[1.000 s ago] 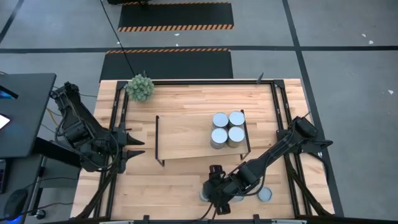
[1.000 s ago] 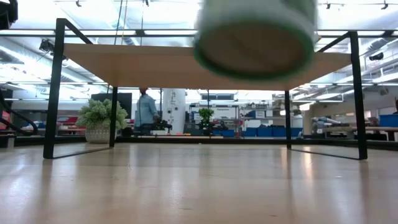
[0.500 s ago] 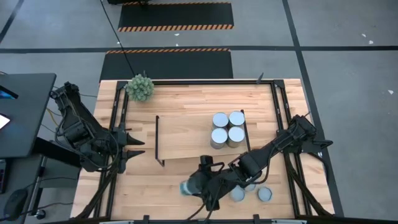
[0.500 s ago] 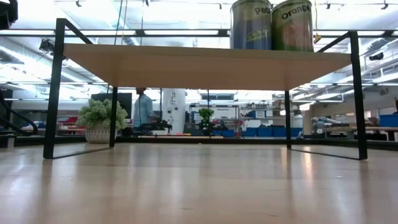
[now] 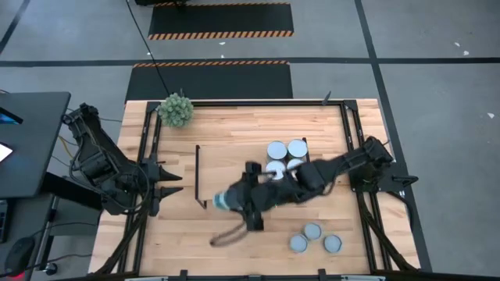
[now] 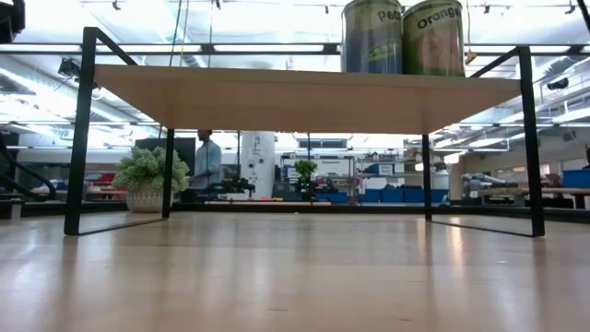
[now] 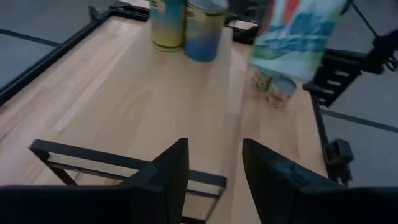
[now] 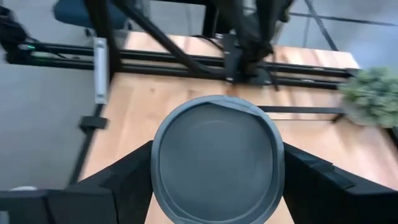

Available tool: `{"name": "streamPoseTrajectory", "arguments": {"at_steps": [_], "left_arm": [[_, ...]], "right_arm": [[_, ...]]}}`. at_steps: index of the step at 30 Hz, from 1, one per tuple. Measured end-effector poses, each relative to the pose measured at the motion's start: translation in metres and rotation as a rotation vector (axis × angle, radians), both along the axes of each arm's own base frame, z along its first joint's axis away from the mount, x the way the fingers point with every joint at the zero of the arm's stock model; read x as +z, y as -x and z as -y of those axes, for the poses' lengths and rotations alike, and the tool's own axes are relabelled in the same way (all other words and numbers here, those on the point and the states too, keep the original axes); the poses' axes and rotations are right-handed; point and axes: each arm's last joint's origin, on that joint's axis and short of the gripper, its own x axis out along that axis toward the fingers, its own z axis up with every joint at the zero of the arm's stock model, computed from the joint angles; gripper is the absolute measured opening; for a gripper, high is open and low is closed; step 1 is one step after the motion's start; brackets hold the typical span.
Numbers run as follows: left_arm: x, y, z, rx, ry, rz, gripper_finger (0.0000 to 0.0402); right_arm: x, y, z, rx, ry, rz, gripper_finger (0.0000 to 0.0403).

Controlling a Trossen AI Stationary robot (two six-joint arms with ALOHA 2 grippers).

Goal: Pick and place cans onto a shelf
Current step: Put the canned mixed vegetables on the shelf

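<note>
High view: right claw (image 5: 226,200) grips can (image 5: 222,201) above shelf (image 5: 234,172).

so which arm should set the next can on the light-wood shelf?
Right. Its gripper is already shut on a silvery-topped round can, hanging over the light-wood shelf board beside the four cans standing there. The left gripper waits open at the table's left edge.

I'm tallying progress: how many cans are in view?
8: four on the shelf, partly hidden by the arm; three on the table near the front; one in the right hand.
</note>
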Motion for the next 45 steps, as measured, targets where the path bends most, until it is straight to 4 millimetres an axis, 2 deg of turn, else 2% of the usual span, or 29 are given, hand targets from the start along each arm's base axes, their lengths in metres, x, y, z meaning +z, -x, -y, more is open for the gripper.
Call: {"name": "streamPoseTrajectory", "arguments": {"at_steps": [12, 20, 28, 35, 45], "left_arm": [[0.000, -0.012, -0.013, 0.129, -0.008, 0.010, 0.0155], [0.000, -0.016, -0.019, 0.159, -0.037, 0.002, 0.0155], [0.000, -0.017, -0.021, 0.181, -0.039, 0.002, 0.0155], [0.000, -0.018, -0.022, 0.185, -0.036, 0.002, 0.0155], [0.000, -0.018, -0.022, 0.186, -0.035, 0.002, 0.0155]], "right_arm": [[0.013, -0.010, 0.090, -0.095, 0.022, -0.114, 0.0296], [0.006, -0.007, 0.143, -0.170, -0.021, -0.243, 0.0295], [-0.008, 0.000, 0.186, -0.209, -0.018, -0.385, 0.0295], [-0.027, -0.001, 0.194, -0.162, -0.055, -0.456, 0.0295], [-0.046, -0.002, 0.173, -0.053, -0.023, -0.521, 0.0301]]}}
